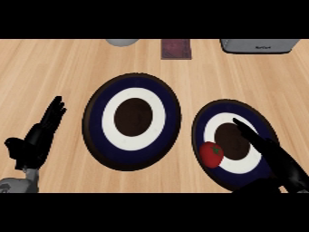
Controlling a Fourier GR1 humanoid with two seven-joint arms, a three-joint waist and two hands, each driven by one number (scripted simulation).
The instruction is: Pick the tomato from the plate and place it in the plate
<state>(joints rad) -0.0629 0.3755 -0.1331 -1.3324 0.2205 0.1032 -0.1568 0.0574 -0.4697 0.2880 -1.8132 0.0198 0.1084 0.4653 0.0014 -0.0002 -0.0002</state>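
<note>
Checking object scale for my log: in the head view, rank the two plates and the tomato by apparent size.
1. Centre plate: largest.
2. Right plate: looks somewhat smaller, though the right hand covers part of it.
3. Tomato: clearly smallest.

Light wood counter (pixel 43 72), grain running near-far. Along far edge, 3 items, all cut off by top of view: pale grey rounded obj (pixel 122 42) centre-left; dark maroon rectangular item (pixel 176 49) near it on the right, not touching; grey boxy appliance (pixel 258 45) w/ small dark lettering, top right. Lettering unreadable.
</note>
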